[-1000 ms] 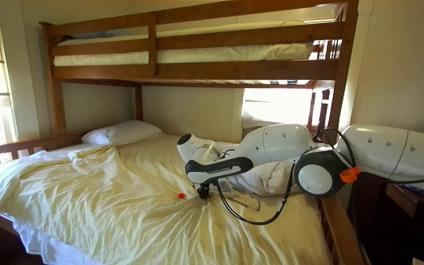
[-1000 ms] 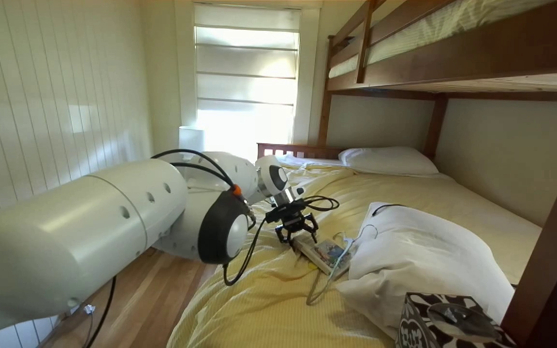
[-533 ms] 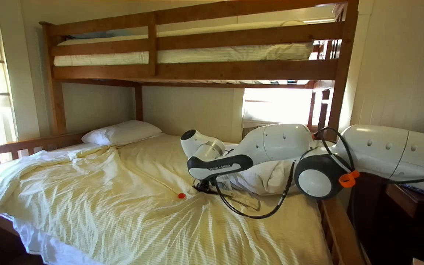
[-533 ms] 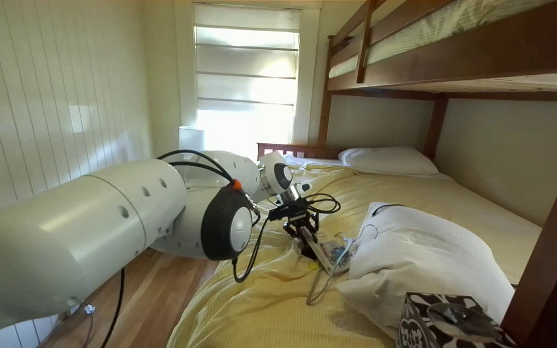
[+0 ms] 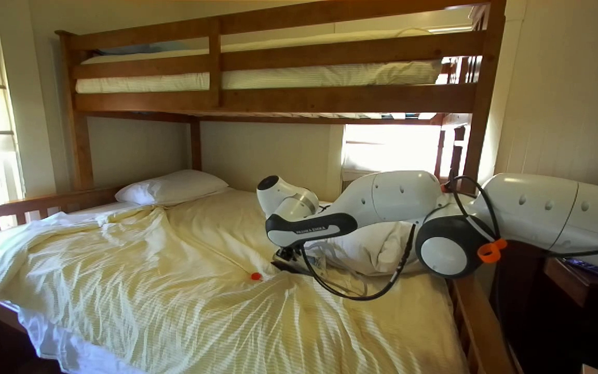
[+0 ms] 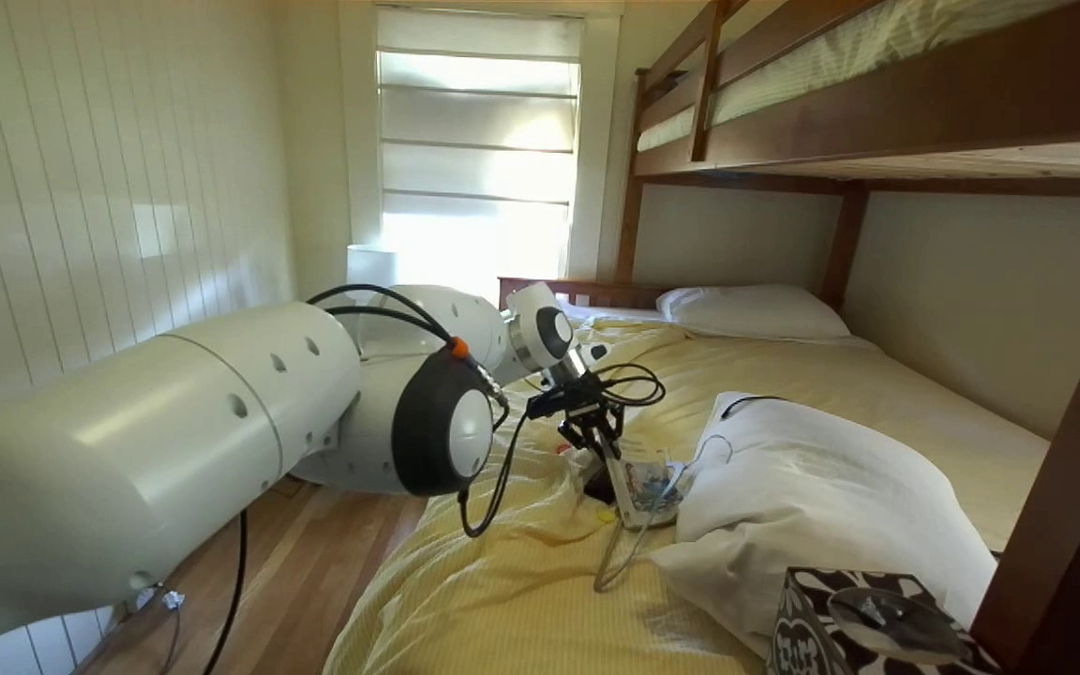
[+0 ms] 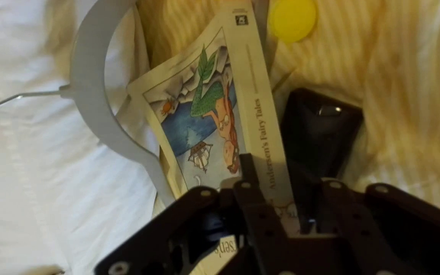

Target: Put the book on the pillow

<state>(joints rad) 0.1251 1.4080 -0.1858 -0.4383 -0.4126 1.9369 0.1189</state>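
Gripper (image 7: 279, 193) pinches the book (image 7: 212, 103), one finger on each side of its spine, low in the middle of the wrist view. The book slants up from there to the top centre, mermaid cover and spine showing. A yellow disc (image 7: 293, 18) lies at the top, right of centre, with a black object (image 7: 319, 126) below it; a grey band (image 7: 88, 76) curves through the upper left. In an exterior view the book is tilted, just right of centre, beside the pillow (image 6: 826, 497); whether the two touch I cannot tell. At the lower right of that frame stands a box (image 6: 807, 628).
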